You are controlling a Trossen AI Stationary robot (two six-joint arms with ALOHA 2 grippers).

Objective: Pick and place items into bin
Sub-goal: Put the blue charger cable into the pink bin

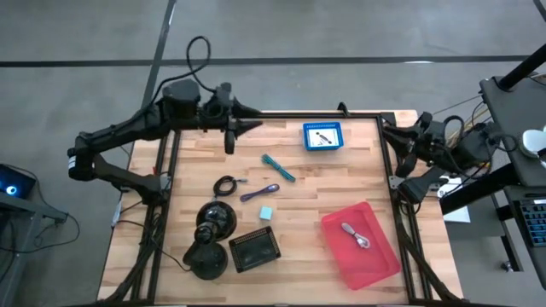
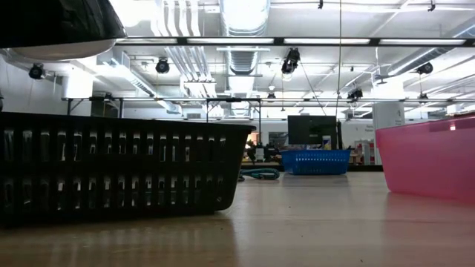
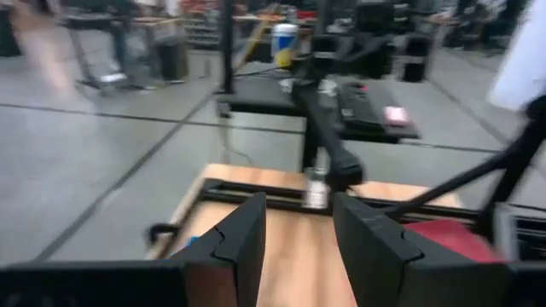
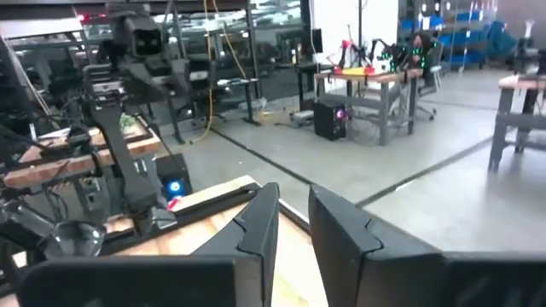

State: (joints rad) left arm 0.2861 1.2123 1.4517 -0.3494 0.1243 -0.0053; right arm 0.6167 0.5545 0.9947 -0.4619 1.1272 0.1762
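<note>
Left gripper (image 1: pixel 229 141) hangs over the table's (image 1: pixel 341 183) far-left edge, fingers (image 3: pixel 243 243) parted, nothing between them. Left of the red bin (image 1: pixel 363 245): cable (image 1: pixel 225 185), pen (image 1: pixel 259 193), cube (image 1: pixel 266 212), teal bundled cable. Bin already holds what looks like a small silvery item (image 1: pixel 357 235). Right gripper (image 1: pixel 394 141) sits at the far-right corner, fingers (image 4: pixel 256 230) narrowly apart, empty.

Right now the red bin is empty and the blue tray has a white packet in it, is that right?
Not quite. The red bin is not empty: the high view shows a small silvery item lying in it. The rest holds: the blue tray does have a white packet in it.
</note>
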